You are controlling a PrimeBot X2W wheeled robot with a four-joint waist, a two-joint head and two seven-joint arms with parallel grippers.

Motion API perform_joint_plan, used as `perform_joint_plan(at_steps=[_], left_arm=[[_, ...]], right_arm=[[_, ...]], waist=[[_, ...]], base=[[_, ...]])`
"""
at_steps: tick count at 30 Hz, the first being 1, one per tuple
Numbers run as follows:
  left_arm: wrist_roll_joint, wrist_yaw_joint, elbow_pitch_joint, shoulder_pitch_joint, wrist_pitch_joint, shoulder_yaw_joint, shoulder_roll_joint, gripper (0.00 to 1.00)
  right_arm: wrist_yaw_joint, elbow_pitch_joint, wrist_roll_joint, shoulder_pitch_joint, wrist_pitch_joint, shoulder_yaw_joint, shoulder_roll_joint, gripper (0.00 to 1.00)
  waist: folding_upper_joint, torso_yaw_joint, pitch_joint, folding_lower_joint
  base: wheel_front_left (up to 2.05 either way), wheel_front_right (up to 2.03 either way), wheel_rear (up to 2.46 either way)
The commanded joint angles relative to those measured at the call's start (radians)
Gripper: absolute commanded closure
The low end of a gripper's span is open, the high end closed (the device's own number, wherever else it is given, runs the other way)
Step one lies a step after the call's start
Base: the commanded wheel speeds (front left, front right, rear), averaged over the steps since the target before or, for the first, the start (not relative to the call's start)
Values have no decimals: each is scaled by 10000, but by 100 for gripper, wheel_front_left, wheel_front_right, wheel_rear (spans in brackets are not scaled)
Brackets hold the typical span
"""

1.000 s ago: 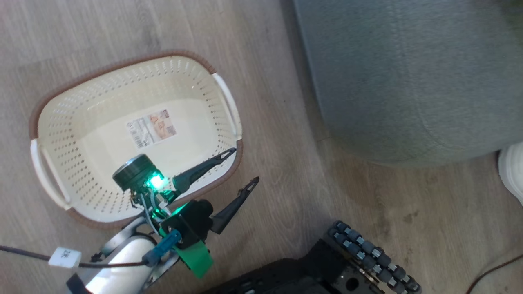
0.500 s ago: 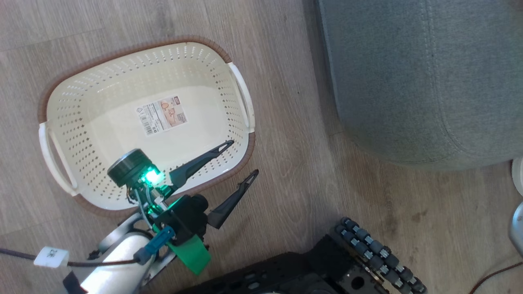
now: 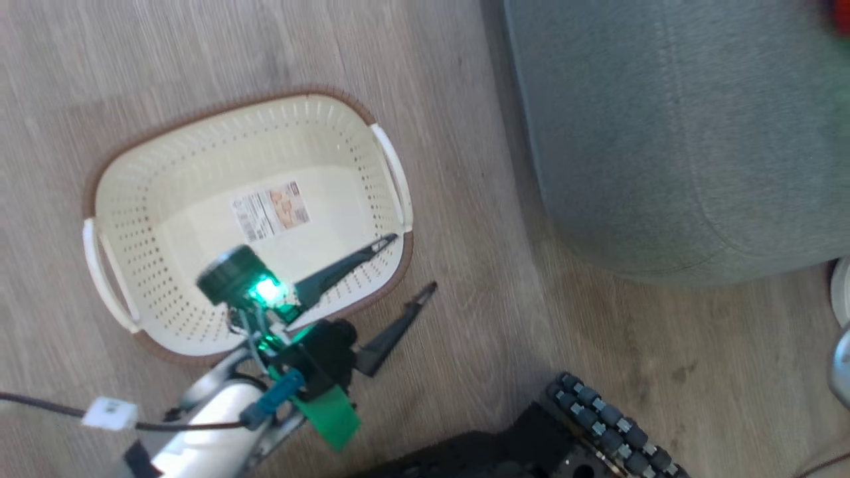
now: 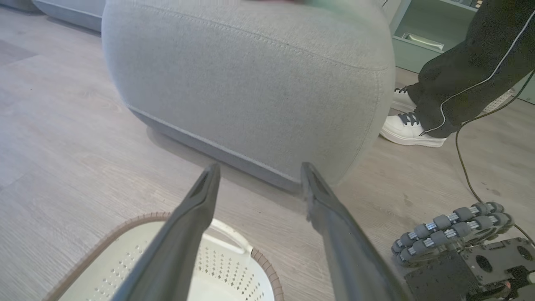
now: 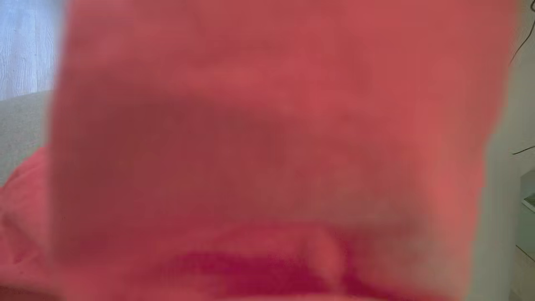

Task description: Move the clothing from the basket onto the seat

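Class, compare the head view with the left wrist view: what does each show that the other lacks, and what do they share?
Head view: the label sticker inside the basket and the pale left forearm. Left wrist view: a person's dark trouser leg. Shared: the basket, the grey seat, the open left gripper, the roller wheel and the wood floor.

Head view: daylight, even and bright; whole frame motion-smeared; green lamp (image 3: 267, 292) glaring at lower left. My left wrist view: fairly crisp centre, bowed edges, soft shadow beneath the seat (image 4: 250, 83). My right wrist view: red clothing (image 5: 267, 146) close, entirely unfocused.
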Motion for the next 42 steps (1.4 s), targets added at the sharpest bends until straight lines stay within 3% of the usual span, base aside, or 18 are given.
perform_joint_plan(at_steps=[1,10,25,34,42], left_arm=[[52,-7,-264,38,-51,135,-57,0],[-8,-8,125,154,-51,-91,-922,0],[53,-7,634,750,-51,171,-2002,0],[122,-7,814,1175,-51,541,-2395,0],[134,-7,831,1370,-51,777,-2720,0]], right_arm=[[-2,-243,-81,17,-53,140,-320,0],[-2,306,-487,668,560,1496,-1032,0],[-2,394,1011,1323,952,3855,-1987,0],[-2,-547,2405,1606,1450,4974,-2511,0],[-2,-2484,4231,2338,1186,5836,-2548,0]], waist=[[0,-60,-337,1],[0,-301,-1799,1],[0,-627,-3643,1],[0,-594,-4357,1],[0,-201,-4869,1]], base=[[0,0,0],[0,0,0],[0,0,0],[0,0,0],[0,0,0]])
